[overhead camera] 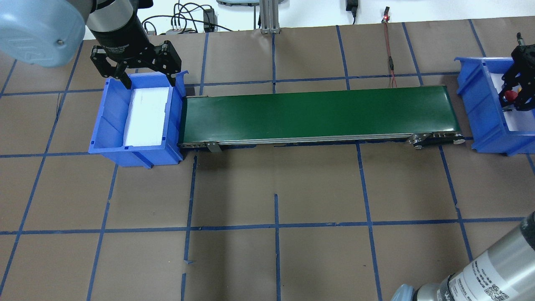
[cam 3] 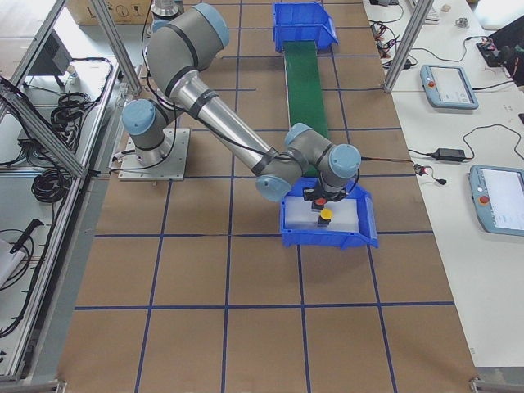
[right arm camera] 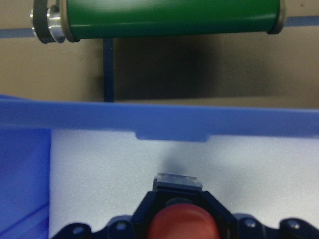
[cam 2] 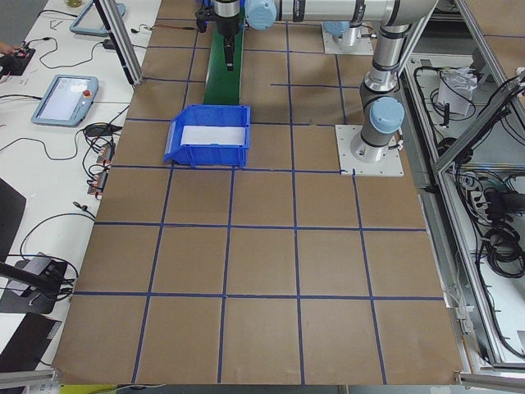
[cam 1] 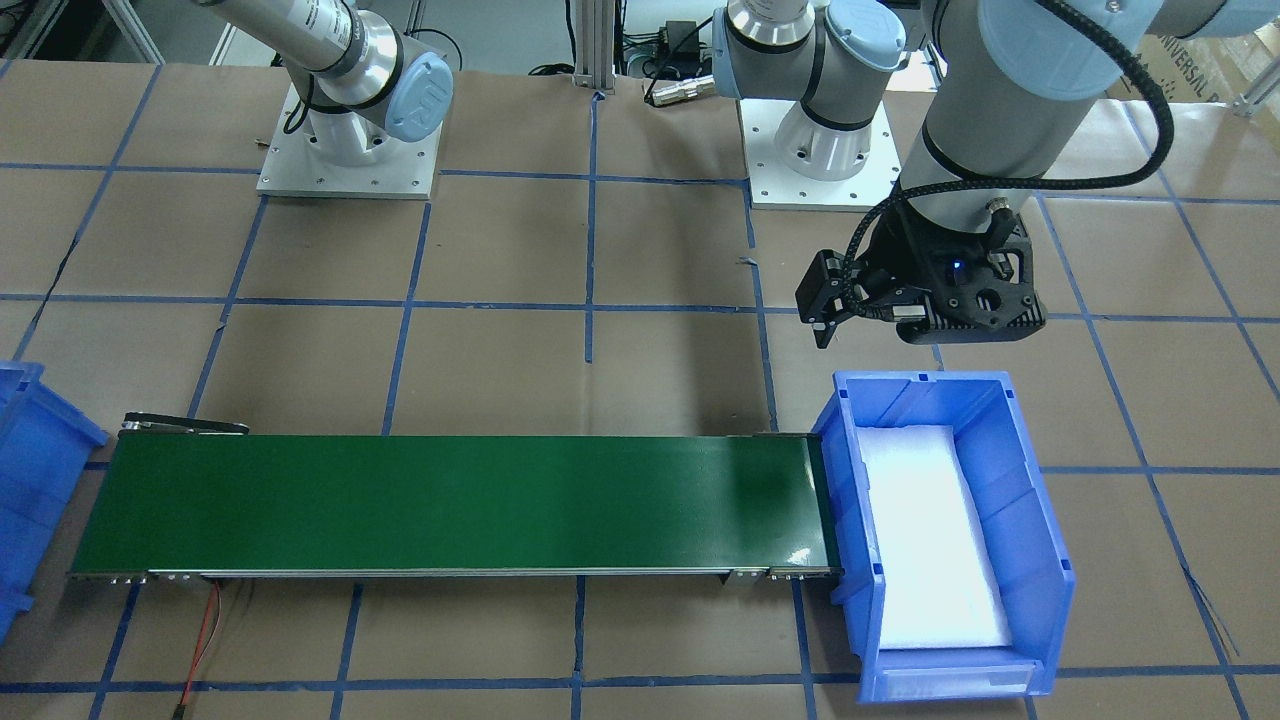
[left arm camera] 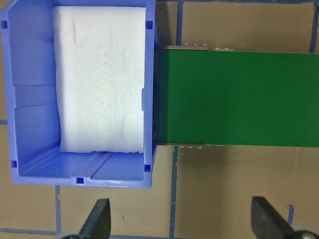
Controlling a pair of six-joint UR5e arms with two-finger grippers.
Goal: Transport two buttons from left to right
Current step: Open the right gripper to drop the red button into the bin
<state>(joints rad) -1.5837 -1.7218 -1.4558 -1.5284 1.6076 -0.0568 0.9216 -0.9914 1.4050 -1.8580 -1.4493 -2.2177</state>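
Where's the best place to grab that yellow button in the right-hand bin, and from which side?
Probably from straight above. The yellow button stands cap-up on the white foam, and the walls of the blue bin block a sideways approach. Set the jaws below the round cap, on the dark base, since the domed cap would likely slip. Mind the right gripper close beside it.

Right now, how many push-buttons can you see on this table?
2. The red button is in the right gripper, over the blue bin at the robot's right; the yellow button lies on that bin's white foam. More could hide behind the gripper.
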